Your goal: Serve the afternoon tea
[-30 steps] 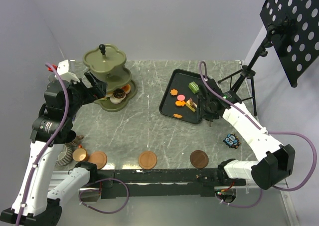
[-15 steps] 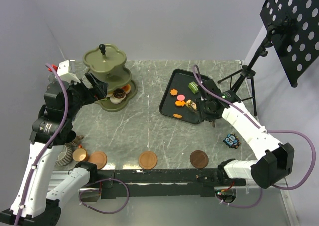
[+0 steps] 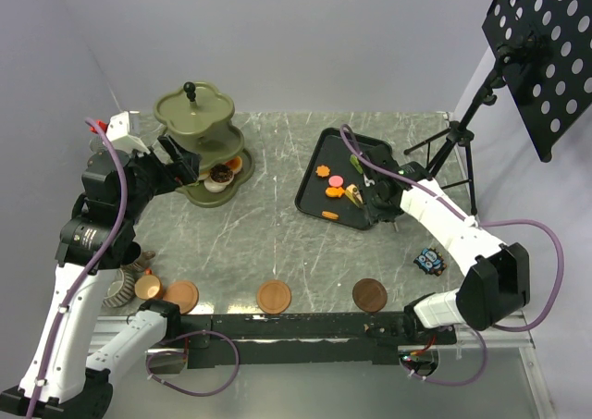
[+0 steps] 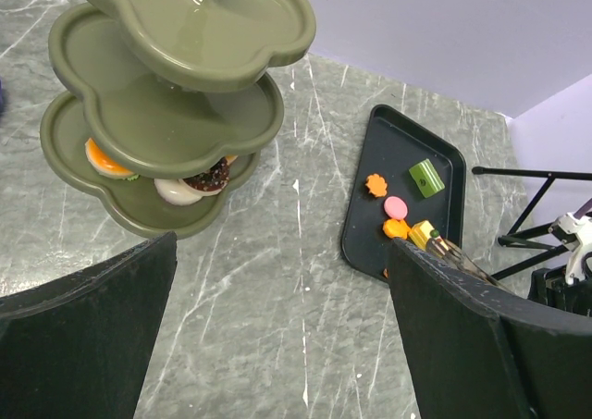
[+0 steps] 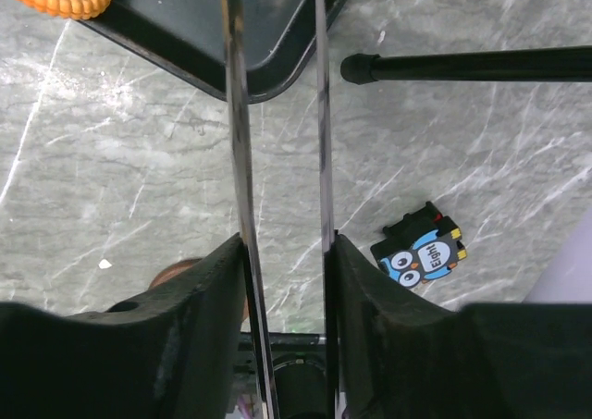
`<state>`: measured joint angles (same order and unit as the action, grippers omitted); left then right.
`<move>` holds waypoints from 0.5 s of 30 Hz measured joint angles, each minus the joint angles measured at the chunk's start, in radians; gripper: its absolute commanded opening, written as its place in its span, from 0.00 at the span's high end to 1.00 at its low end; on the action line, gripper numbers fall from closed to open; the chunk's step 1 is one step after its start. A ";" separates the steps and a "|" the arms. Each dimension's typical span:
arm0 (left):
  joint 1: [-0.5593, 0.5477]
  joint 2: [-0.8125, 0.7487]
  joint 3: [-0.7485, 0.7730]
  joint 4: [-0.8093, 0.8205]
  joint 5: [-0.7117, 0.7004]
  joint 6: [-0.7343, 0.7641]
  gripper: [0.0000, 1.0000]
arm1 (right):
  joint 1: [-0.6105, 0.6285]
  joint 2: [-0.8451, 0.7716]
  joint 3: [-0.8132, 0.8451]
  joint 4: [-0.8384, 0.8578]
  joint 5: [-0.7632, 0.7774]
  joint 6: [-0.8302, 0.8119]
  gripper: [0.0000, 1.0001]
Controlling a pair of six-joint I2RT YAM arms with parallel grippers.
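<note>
The counter shows serving only part done. The green three-tier stand sits well to the left of the black tray, and only its bottom tier carries a few pieces. Most of the pastries lie on the tray itself. So I judge the step in hand to be moving one more pastry from the tray to the stand. My right tool hangs over the tray's right edge, half closed on the metal tongs, whose two blades run between its fingers. The tong tips reach in over the tray to the yellow-and-brown pastry near its right side; I cannot tell whether they pinch it yet. My left tool is spread as wide as it goes and holds nothing. It waits far left of the tray, just beside the stand. The three brown saucers stand in a row nearer me than the tray, and the cups are off to the near left, not yet set on them. Next I should squeeze the tongs gently on that pastry, lift it clear of the tray's rim and carry it level across to a free tier.
</note>
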<state>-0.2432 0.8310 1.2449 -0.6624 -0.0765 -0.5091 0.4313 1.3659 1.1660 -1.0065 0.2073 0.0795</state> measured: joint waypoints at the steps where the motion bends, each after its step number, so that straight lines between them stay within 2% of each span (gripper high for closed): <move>1: 0.000 0.000 0.000 0.000 0.000 0.000 0.00 | 0.000 0.000 0.000 0.001 0.002 -0.004 0.63; 5: 0.000 0.000 0.000 0.000 -0.001 0.000 0.00 | 0.000 0.000 0.000 0.007 -0.001 -0.016 0.75; 7: 0.000 0.000 0.000 0.000 -0.002 0.000 0.00 | 0.000 0.000 0.000 0.007 -0.003 -0.018 0.77; 12: 0.000 0.000 0.004 -0.004 -0.027 0.000 0.00 | 0.021 -0.010 0.034 -0.029 -0.002 -0.016 0.79; 15: 0.000 -0.001 0.023 -0.010 -0.057 0.000 0.00 | 0.089 -0.014 0.139 -0.068 0.017 0.003 0.80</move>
<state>-0.2436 0.8303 1.2675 -0.6727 -0.1333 -0.5087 0.5201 1.3514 1.3048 -1.0744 0.2241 0.0830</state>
